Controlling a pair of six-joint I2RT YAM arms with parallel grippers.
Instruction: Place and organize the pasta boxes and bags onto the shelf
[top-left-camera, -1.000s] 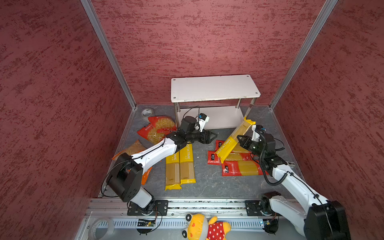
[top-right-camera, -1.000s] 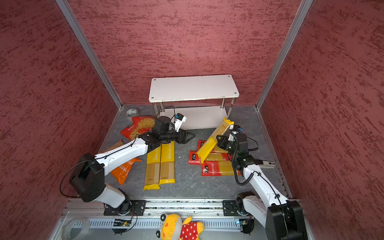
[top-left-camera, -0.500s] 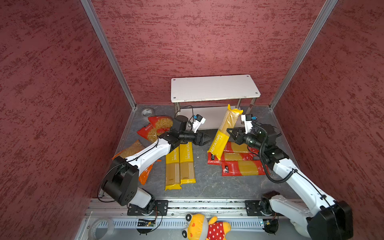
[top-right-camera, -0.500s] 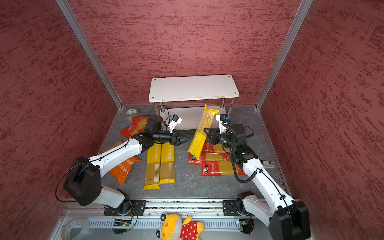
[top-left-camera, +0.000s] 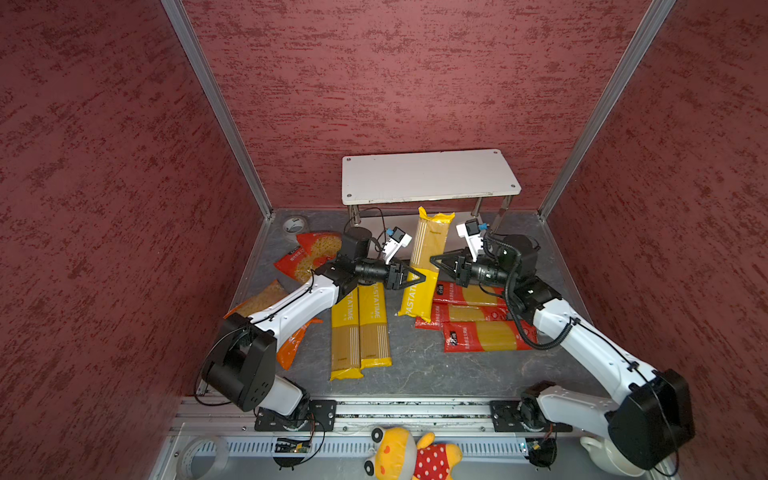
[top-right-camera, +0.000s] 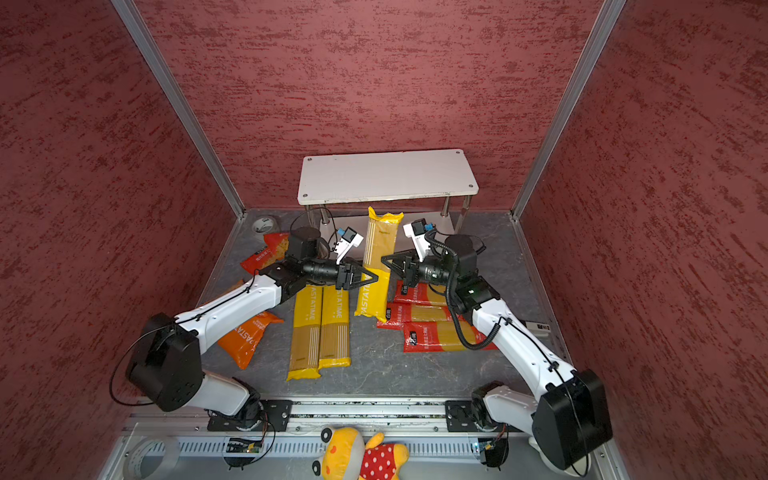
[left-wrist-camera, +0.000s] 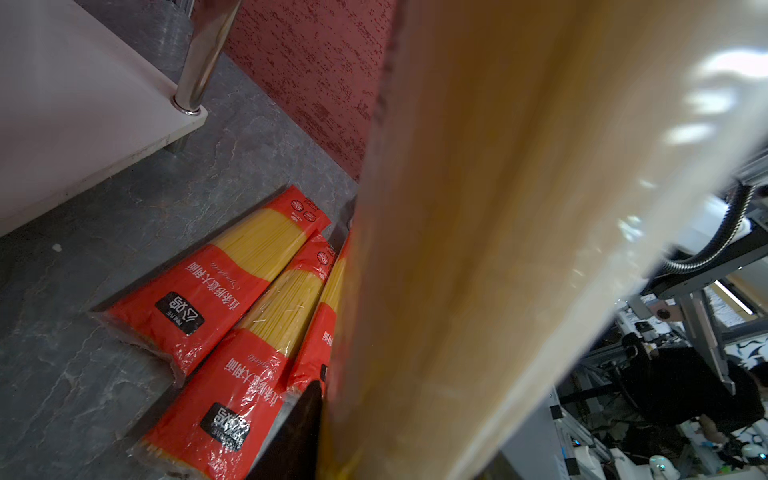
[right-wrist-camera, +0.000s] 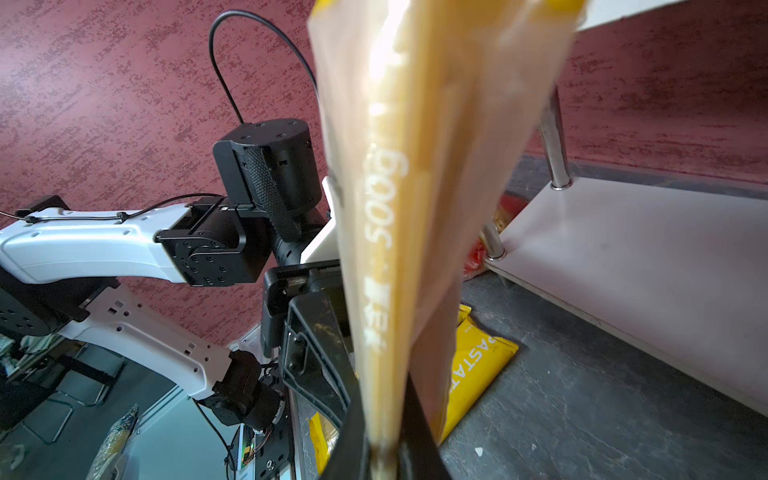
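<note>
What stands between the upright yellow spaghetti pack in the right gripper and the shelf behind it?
Nothing visible does. The yellow spaghetti pack, shut in the right gripper, is upright right in front of the shelf, and the lower board behind it looks bare.

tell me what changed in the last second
The right gripper swung its yellow spaghetti pack from leaning rightward to near upright at centre. The left gripper narrowed its jaws around it; firm grip unclear. Floor packs and shelf stayed put.

Both top views look steeply down on my whole desk (top-left-camera: 415, 374); both wrist cameras press close against one yellow pack (left-wrist-camera: 498, 249).
</note>
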